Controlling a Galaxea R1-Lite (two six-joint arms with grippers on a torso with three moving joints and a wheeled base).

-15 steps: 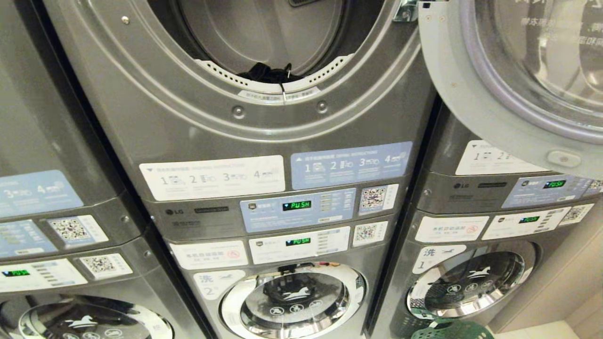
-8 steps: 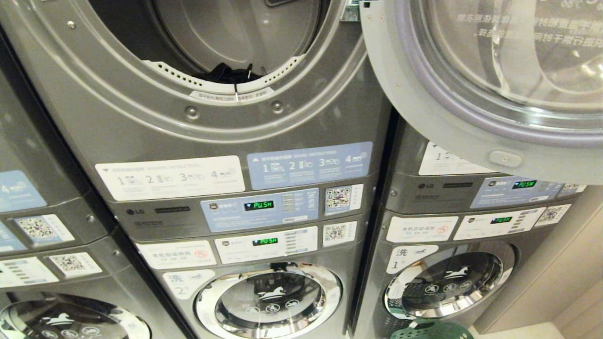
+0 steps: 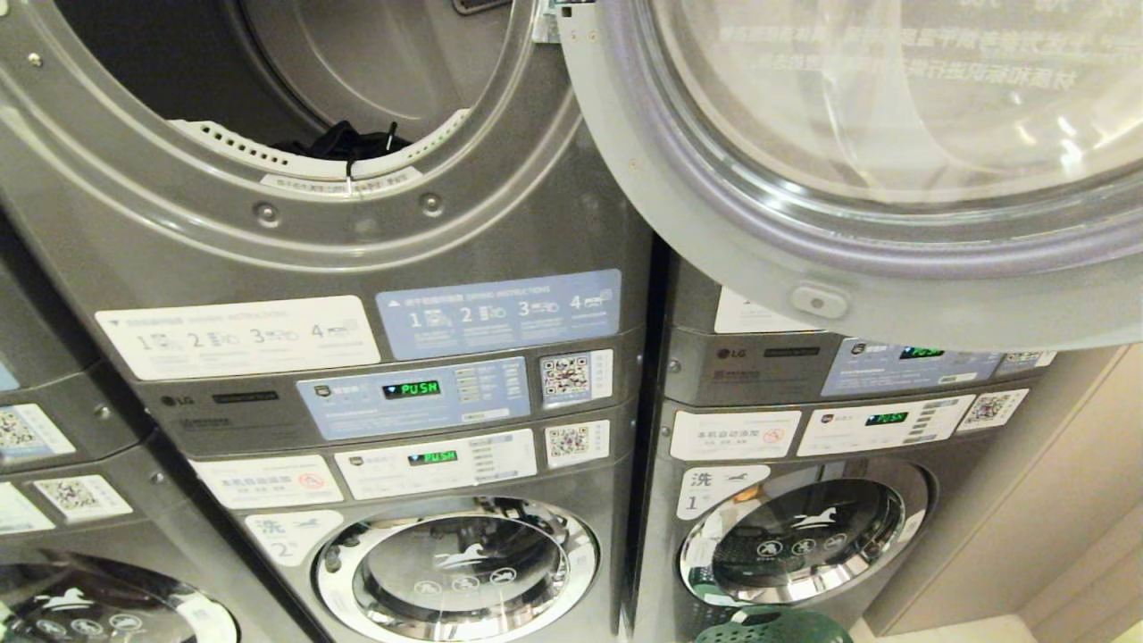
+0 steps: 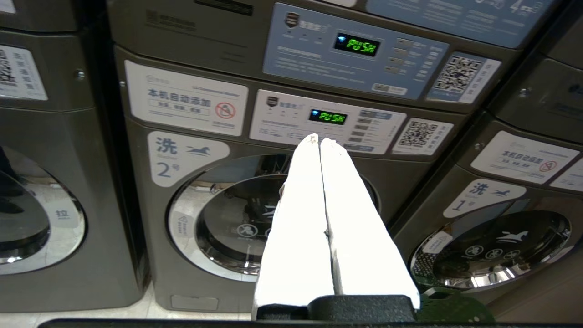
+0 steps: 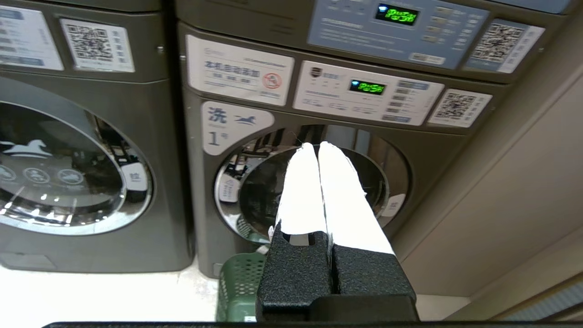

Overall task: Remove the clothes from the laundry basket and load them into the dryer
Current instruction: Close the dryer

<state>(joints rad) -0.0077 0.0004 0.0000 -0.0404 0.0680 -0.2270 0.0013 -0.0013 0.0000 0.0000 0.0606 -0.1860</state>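
Presently on hand: one dryer [image 3: 268,134], upper unit of the middle stack, door [image 3: 857,179] swung fully open to the right; a dark garment [image 3: 344,141] lies at the front lip of the drum, just behind the perforated rim.

One laundry basket [image 5: 241,287], green, perforated plastic, on the floor touching the foot of the right-hand washer [image 5: 314,182]; only its rim shows in the head view, and its contents cannot be seen from any view.

Left pincer [image 4: 319,139]: clenched, empty, level before the middle washer's control panel [image 4: 328,120]. Right pincer [image 5: 317,145]: clenched, empty, level before the right-hand washer's door, above the basket.

Handling, by judgement: clothes are soft, light and limp, not fragile; they will drape and trail, and may snag on the basket's holes. Best taken by pinching a bunched fold near the middle of a piece, not an edge, so less hangs down when lifted to the drum.
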